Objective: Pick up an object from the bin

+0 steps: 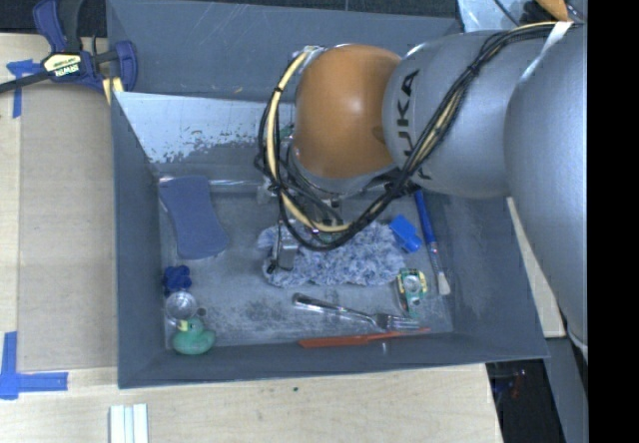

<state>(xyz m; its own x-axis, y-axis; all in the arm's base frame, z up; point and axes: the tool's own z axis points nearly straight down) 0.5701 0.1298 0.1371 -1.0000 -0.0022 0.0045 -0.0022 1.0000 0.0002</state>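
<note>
**A:** Where was the end effector at that moment?

**B:** The end effector [277, 267] was low in the middle of the bin [135, 231], under the arm's orange cover [344, 112] and a loop of cables. Its tip was at the left edge of a crumpled cloth [349, 259], blue-grey and speckled, that lay on the bin's floor just right of centre.

**A:** Was it gripping the cloth?

**B:** I could not tell. The tip was down at the cloth's left hem, touching it or very nearly. Whether it was open or closed was hidden by the wrist and cables above it. Most of the cloth spread out to the right of the tip, partly under the arm.

**A:** What else lay close by?

**B:** In front of the cloth, toward the near wall, lay a metal utensil [344, 309]. Beyond that, a thin orange-red stick [359, 336] ran along the foot of the wall. At the cloth's right end were a small blue block [404, 233], a blue pen [426, 221] and a little green and yellow thing [411, 289].

**A:** And on the left side?

**B:** A flat blue pad [193, 215] lay near the left wall, well apart from the end effector. In the near left corner were a small dark blue piece [177, 279] and a clear ball [181, 305] just beside a green lump [192, 339].
</note>
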